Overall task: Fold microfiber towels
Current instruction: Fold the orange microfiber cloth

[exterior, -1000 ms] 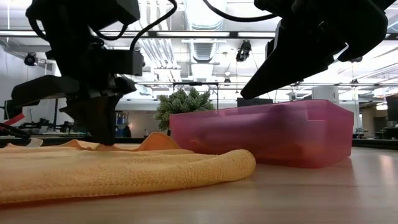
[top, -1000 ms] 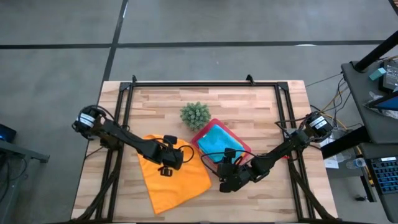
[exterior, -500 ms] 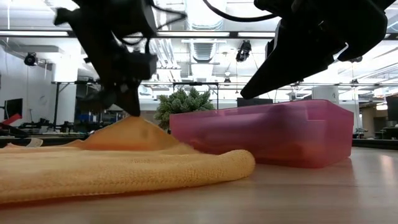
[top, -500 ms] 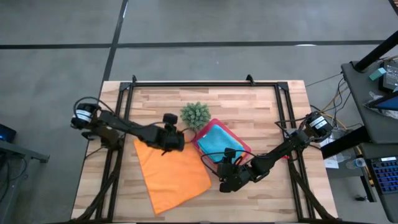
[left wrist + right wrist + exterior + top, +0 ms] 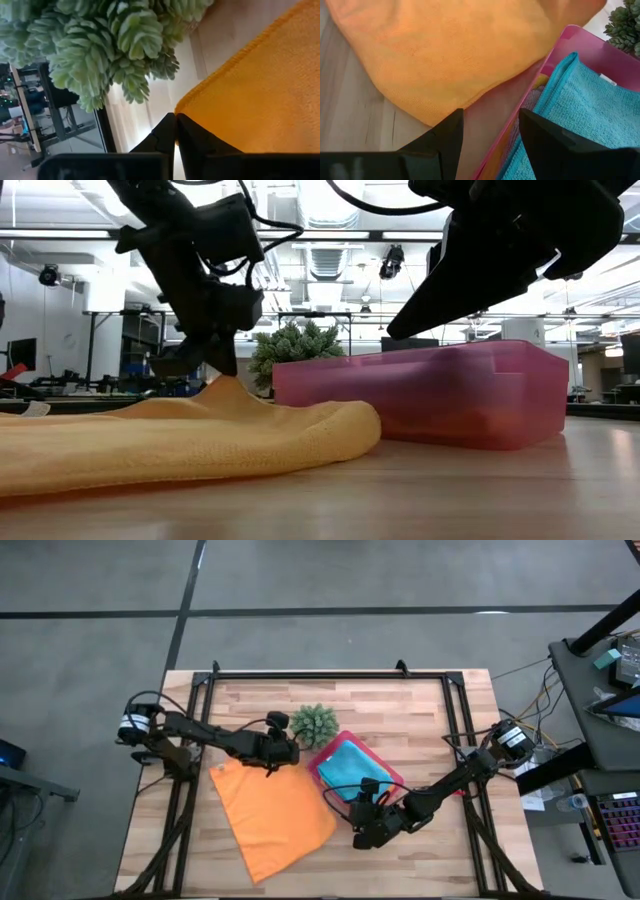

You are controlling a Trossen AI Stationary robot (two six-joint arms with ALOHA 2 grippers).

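On the table, left tool pinches orange towel; right tool gapes.

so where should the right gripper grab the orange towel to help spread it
Take the free corner of the orange towel at the table's near edge, coming in low from that open side. That corner lies flat and clear of the pink tray. It is opposite the far corner that the left gripper is shut on beside the plant. The right gripper is open, holding nothing.
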